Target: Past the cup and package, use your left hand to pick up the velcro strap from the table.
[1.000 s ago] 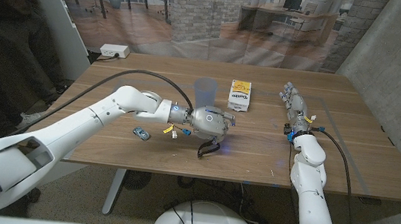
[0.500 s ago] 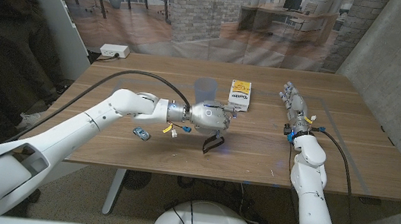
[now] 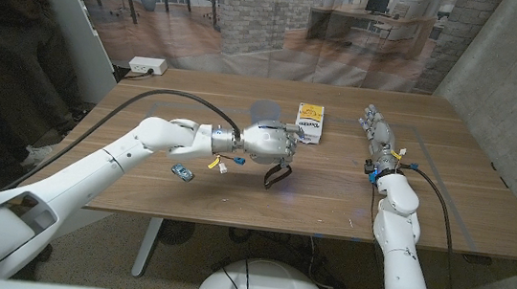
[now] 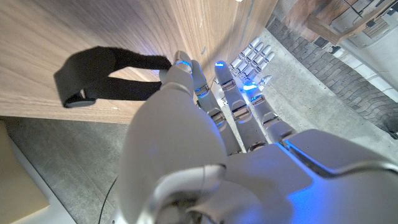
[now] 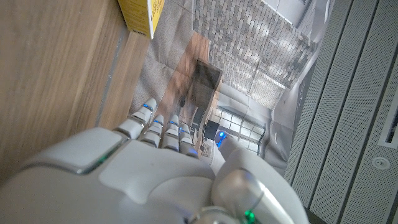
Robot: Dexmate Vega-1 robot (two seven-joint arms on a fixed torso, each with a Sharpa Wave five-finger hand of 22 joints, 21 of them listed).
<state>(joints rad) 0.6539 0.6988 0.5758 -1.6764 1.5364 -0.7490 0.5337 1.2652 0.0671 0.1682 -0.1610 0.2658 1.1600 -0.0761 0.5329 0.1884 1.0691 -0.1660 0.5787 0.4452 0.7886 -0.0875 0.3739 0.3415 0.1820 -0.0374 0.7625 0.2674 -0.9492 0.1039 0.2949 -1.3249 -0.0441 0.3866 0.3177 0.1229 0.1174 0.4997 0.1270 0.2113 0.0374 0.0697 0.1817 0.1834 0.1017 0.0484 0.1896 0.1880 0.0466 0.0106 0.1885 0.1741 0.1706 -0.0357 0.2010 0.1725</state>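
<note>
Velcro strap (image 3: 277, 175): black, folded into a loop, pinched at one end between my left hand (image 3: 271, 143) fingers (image 4: 186, 71). It hangs below the hand with its long axis tilted, upper end at my fingertips, looped end lower and toward the table's near edge. In the head view I cannot tell whether the loop's low end touches the wooden table (image 3: 330, 195). In the left wrist view the strap (image 4: 93, 78) shows as a flat dark loop stretching away from my fingertips, set against the wood grain.

Left hand state: fingers closed narrow on the strap's end.

Right hand (image 3: 376, 133): at the right side of the table, well apart from the strap, fingers reaching toward the far edge and close together, holding nothing that I can see. Right wrist view shows the back of the hand (image 5: 155, 168) with fingers side by side; it is held above the table.

Package (image 3: 310, 122): yellow and white box, just beyond my left hand. Dark lettering on its face is too small to read. A yellow corner (image 5: 140, 15) is cut off in the right wrist view.

Cup (image 3: 263, 116): translucent, bluish, hard to make out, partly behind my left hand.

Small blue object (image 3: 180, 170): lies beside my left forearm; identity unclear.
</note>
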